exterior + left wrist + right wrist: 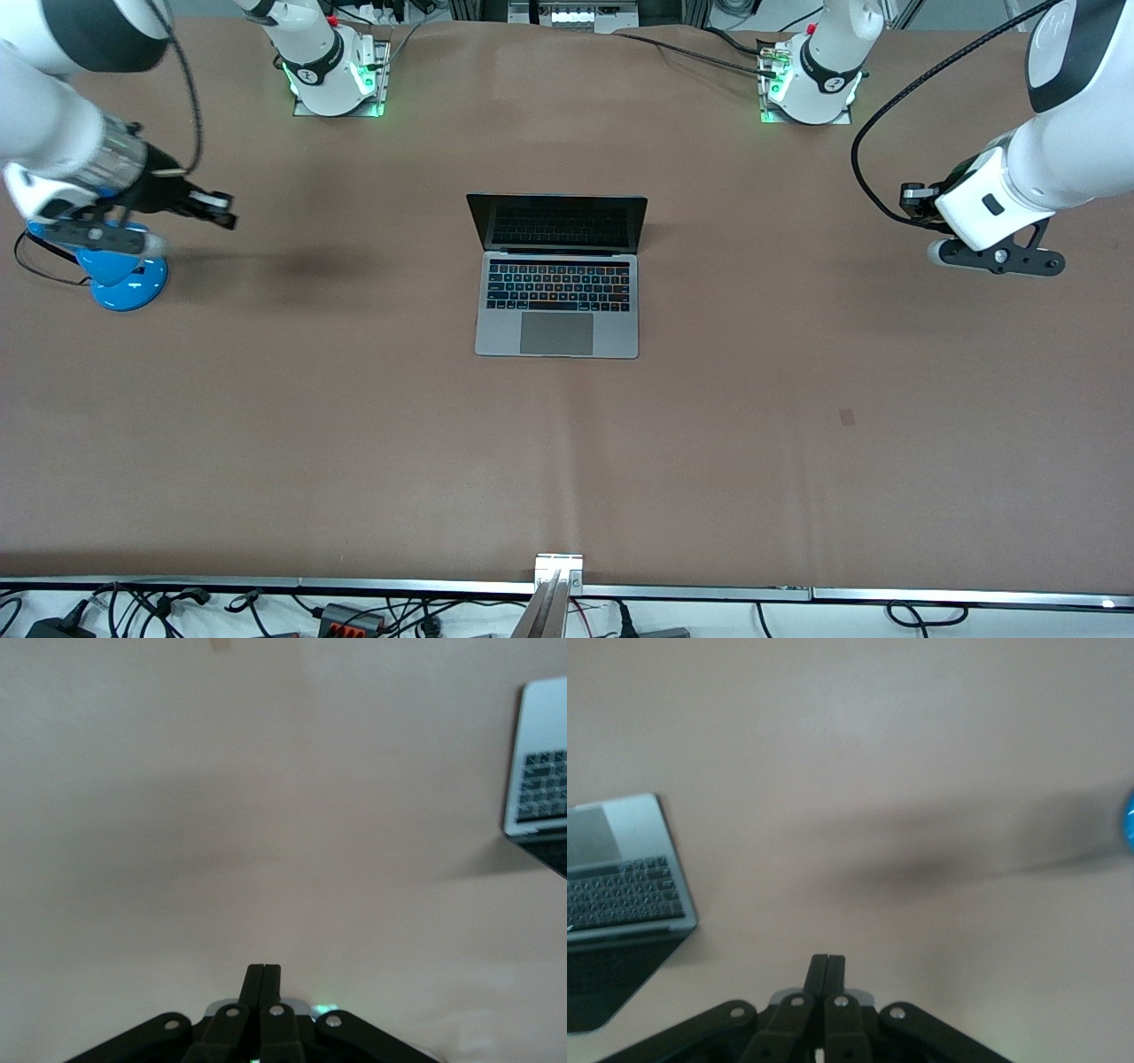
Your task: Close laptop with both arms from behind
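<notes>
While both arms hover apart, the laptop (pixel 557 276) stands open at mid-desk (pixel 797 425).
Left gripper (pixel 263 973): fingers clenched, empty, over bare desk toward the left arm's end from the laptop. Right gripper (pixel 827 962): fingers clenched, empty, over desk beside the blue lamp base (pixel 127 282), toward the right arm's end from the laptop.

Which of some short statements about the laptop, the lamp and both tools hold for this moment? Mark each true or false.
1. The laptop is open on the table. True.
2. The left tool grips the laptop's lid. False: it is shut on nothing, over bare table.
3. The right tool is shut. True.
4. The blue lamp sits at the left arm's end. False: the right arm's end.
</notes>
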{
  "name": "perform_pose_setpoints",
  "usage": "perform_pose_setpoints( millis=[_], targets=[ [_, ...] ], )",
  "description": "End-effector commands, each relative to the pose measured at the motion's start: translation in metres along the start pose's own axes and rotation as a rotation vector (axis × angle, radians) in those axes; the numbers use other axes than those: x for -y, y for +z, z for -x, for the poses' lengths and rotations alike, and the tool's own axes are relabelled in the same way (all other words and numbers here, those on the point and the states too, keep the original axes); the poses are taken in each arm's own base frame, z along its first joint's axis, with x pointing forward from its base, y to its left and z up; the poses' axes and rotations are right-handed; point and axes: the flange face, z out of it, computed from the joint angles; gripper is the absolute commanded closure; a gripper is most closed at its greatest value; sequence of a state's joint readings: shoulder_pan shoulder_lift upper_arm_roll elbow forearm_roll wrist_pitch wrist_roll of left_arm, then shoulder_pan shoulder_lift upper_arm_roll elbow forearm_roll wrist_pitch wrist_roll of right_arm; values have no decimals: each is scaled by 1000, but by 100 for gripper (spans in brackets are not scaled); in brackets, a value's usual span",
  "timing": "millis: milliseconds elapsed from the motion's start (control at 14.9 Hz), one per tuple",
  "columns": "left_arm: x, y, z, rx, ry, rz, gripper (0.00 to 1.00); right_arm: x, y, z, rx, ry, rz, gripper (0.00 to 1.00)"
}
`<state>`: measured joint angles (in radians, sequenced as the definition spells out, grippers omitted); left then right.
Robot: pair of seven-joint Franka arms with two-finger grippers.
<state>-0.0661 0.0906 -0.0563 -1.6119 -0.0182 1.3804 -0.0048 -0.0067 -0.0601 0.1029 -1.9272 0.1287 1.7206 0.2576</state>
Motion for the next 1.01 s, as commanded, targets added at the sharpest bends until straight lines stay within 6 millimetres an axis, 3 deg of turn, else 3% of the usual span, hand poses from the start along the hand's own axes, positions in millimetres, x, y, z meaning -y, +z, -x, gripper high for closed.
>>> perform_pose_setpoints(
  millis=[0,134,336,537,805,940],
  targets=[
    [-13,0,15,66,35,78,99,8,19,12,43,21,-43,100],
    [-27,-4,30,110,45,148,99,21,36,19,68,33,-72,100],
    [-83,2,52,132,65,144,99,45,55,35,84,80,-53,100],
    [-140,8,64,139,85,115,99,46,85,50,140,140,-126,100],
    [-203,43,73,123,111,137,99,66,114,74,130,128,-102,100],
    [-236,67,84,107,96,148,99,92,127,89,116,124,-89,100]
  ],
)
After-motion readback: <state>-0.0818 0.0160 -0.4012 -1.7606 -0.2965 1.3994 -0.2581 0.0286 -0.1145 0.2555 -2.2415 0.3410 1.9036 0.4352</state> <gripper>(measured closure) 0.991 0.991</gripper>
